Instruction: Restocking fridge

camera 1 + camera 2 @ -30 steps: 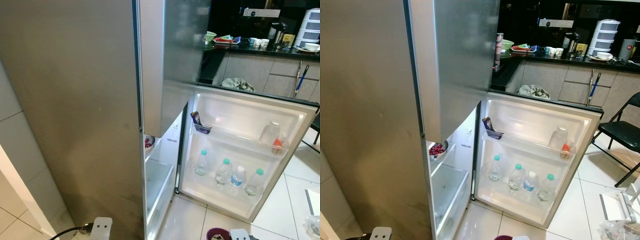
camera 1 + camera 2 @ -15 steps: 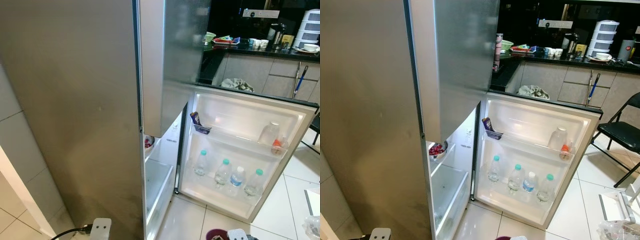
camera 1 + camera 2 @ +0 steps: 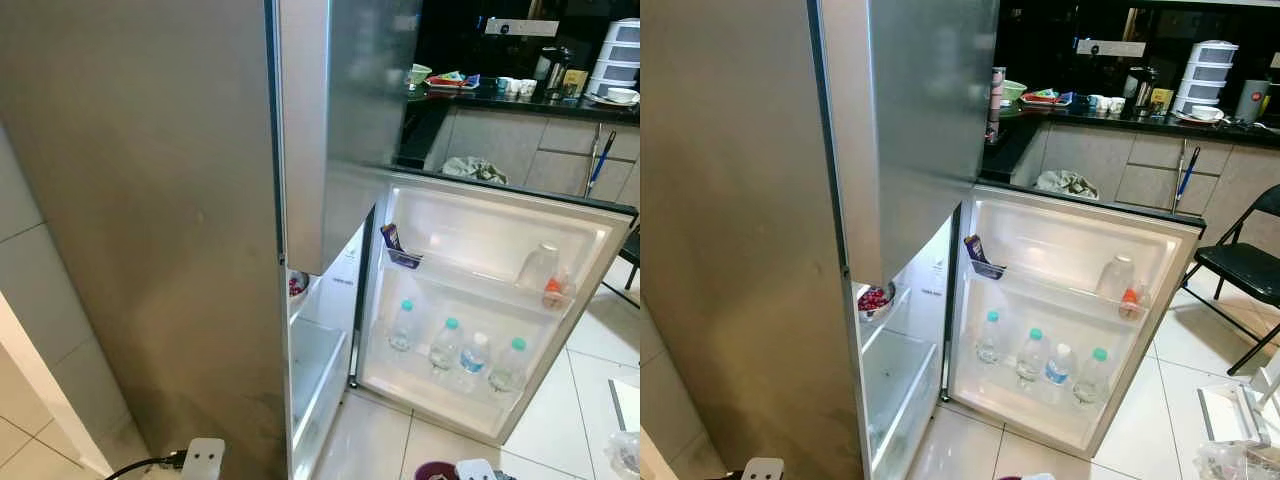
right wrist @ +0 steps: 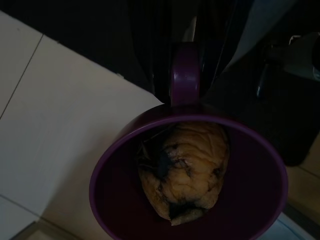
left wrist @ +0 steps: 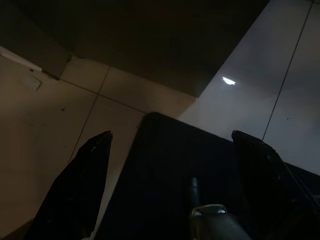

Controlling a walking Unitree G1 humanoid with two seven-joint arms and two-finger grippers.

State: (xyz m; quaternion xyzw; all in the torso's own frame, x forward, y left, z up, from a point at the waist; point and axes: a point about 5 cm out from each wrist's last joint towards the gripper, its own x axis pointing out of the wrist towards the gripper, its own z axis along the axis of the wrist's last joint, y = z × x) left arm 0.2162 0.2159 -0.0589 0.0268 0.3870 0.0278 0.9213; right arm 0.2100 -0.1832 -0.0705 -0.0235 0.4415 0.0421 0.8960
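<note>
Straight ahead of the head camera stands the fridge (image 3: 740, 250), its steel side taking up the 9 o'clock half of the view and its upper door (image 3: 930, 110) shut, so most of the interior is hidden; past the door edge a bowl of red fruit (image 3: 874, 299) and a clear drawer (image 3: 895, 385) show partly. The lower door (image 3: 1080, 300) is swung open toward 3 o'clock. Its bottom shelf carries four water bottles (image 3: 1032, 358) in a row, upright; the shelf above holds a clear jar (image 3: 1117, 276) with a small orange-capped bottle (image 3: 1130, 302) just beside it, and a dark packet (image 3: 976, 250) leans in a small bin at the shelf's 9 o'clock end. At 12 o'clock a dark worktop (image 3: 1120, 112) carries dishes too small to tell apart, and a folding chair (image 3: 1240, 265) is cut off at 3 o'clock. At 6 o'clock, the rim of a purple mug (image 3: 436, 469) peeks over the frame edge. The right wrist view, dim, looks down into that purple mug, with a wrinkled brownish lump (image 4: 182, 170) inside, above pale floor tiles (image 4: 55, 135); whether the right gripper's fingers close on it I cannot tell. The left gripper (image 5: 172, 150) hangs over the floor with its fingers (image 5: 75, 192) spread wide, holding nothing.
</note>
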